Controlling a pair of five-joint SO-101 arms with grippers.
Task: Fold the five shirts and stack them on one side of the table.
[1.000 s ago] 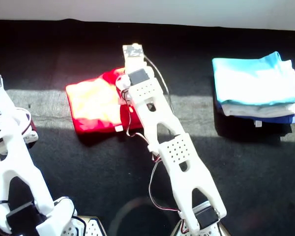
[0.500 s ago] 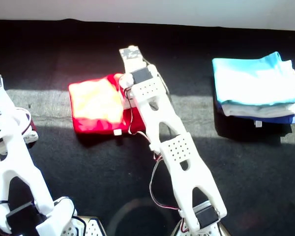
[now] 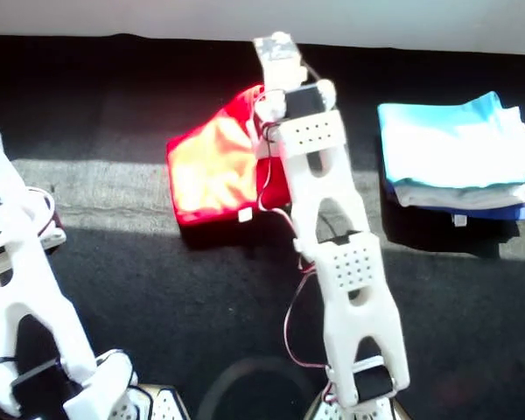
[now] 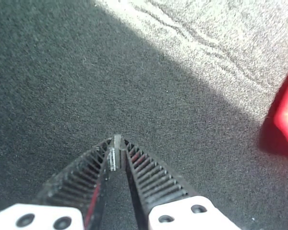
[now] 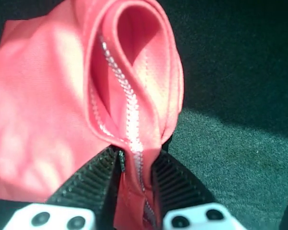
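**While clamped on red shirt: right arm at long reach**

While shut on a fold of red shirt (image 5: 62, 96), stretched far over table (image 3: 157, 332): right arm (image 3: 350, 271), base at near edge, elbow mid-table, wrist close to far edge. Pinched between both fingers of right gripper (image 5: 137, 163): doubled cloth with a stitched seam, bulging in an open loop just past the tips. Hanging from that gripper, otherwise roughly folded, partly in a sunlit band, beside that wrist toward table's left; well apart from stack (image 3: 455, 153) at right side.

Drawn back at near left: left arm (image 3: 22, 280), bent low by its base. Pointing down over bare dark cloth: left gripper (image 4: 116, 143), jaws closed tip to tip, nothing between them, a red edge of shirt off to one side.

Counted: two arms, two grippers. One loose red shirt. One stack, with three layers told apart: pale blue on top, white beneath, deeper blue under that. Cannot tell what makes up the dark bottom strip.
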